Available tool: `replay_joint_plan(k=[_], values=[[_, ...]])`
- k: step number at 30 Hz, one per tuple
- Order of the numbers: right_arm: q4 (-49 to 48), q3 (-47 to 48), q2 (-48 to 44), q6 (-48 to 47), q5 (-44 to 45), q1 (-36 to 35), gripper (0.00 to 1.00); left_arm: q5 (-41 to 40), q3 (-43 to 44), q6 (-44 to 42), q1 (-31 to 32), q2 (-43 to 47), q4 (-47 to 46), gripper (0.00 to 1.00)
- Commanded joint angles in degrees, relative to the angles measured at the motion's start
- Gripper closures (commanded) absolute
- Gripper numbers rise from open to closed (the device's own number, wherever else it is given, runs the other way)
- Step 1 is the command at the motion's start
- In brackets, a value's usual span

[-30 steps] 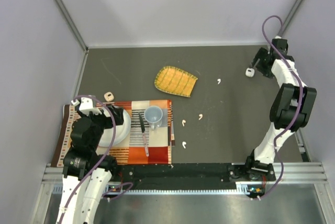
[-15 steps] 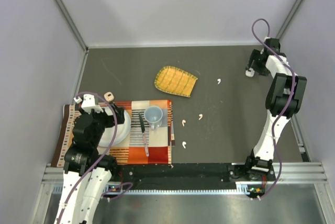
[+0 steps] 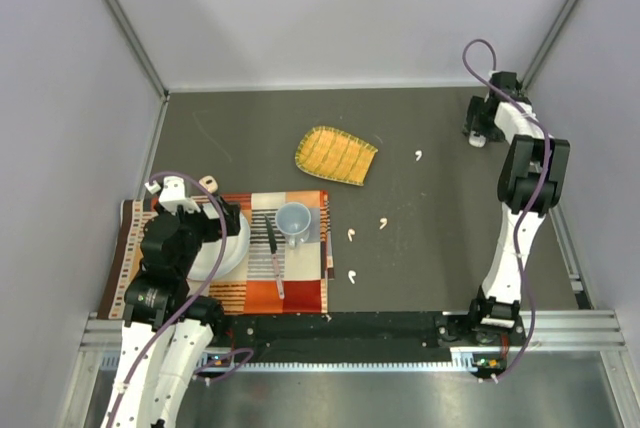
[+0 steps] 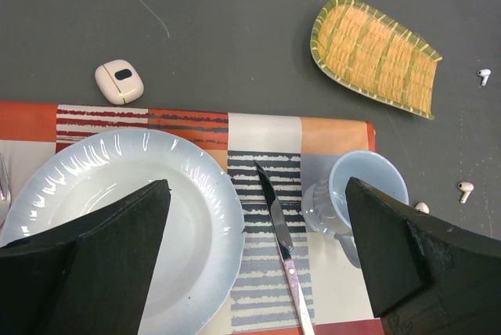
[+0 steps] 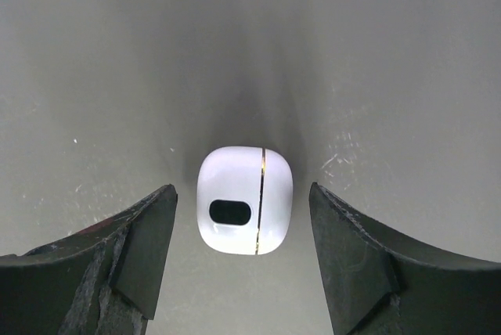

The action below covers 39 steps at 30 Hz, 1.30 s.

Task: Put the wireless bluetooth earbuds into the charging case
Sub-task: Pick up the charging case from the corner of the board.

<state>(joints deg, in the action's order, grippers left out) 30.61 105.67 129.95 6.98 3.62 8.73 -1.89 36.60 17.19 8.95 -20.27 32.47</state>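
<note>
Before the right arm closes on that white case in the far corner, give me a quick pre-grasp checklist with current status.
1. Right tool open: ok, fingers spread to either side of the white case.
2. Case centred in the gap: ok, clear of both fingers.
3. Case lid shut: ok, gold seam closed.
4. Earbuds loose on the table: ok, four visible, e.g. and.
5. Left tool out of the way: ok, open above the plate, holding nothing.
6. Tool height above the case: cannot tell.
</note>
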Motion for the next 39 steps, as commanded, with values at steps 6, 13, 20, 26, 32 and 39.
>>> replay_joint_plan(k=[6,13,20,26,32,39], values=[[3.05,6.66,3.20,0.57,2.97,-0.29,0.35,0.57,0.14,-0.75,0.01,-0.29,-3.55,0.01],[4.28,7.01,4.96,0.84,2.10,-0.29,0.36,0.49,0.14,-0.75,-0.07,-0.47,-3.55,0.01],[4.46,6.39,5.75,1.01,0.95,-0.38,0.44,0.31,0.14,-0.75,-0.07,-0.64,-3.46,0.01],[4.46,3.32,2.94,2.16,0.78,-0.38,0.38,0.31,0.14,-0.75,-0.07,-1.08,-3.38,0.01],[4.11,1.30,2.06,2.25,0.43,-0.38,0.35,0.48,0.14,-0.75,0.01,-0.91,-3.29,0.01],[3.49,-0.81,0.48,2.86,0.60,-0.47,0.40,0.92,0.14,-0.75,-0.07,-1.17,-3.38,0.01]])
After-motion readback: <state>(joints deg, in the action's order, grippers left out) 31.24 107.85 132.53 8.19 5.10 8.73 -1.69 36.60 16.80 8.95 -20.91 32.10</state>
